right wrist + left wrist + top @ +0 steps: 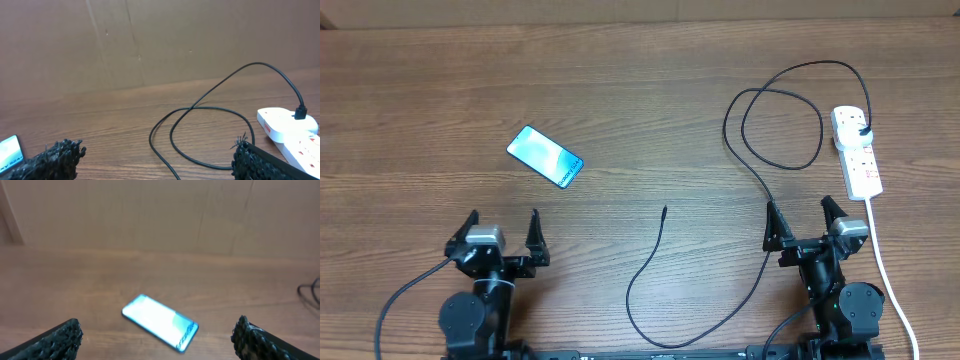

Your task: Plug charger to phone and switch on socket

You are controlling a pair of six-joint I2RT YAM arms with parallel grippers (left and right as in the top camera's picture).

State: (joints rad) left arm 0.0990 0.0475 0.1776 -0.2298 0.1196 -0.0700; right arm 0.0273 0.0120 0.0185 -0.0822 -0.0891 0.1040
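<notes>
Left gripper (pixel 503 220) released, fingers spread wide, empty, at near edge of table (pixel 620 100); right gripper (pixel 799 210) likewise wide apart, empty; phone (pixel 545 156) flat, screen up, set diagonally, ahead of left gripper, apart from it; socket (pixel 857 150) at right side, ahead of right gripper, white cord (pixel 890 280) trailing toward near edge; charger (pixel 660 235) plugged into socket's far outlet; cable loops left of socket, passes right gripper, curves back; connector tip loose mid-table, well apart from phone; switch position: cannot tell.
</notes>
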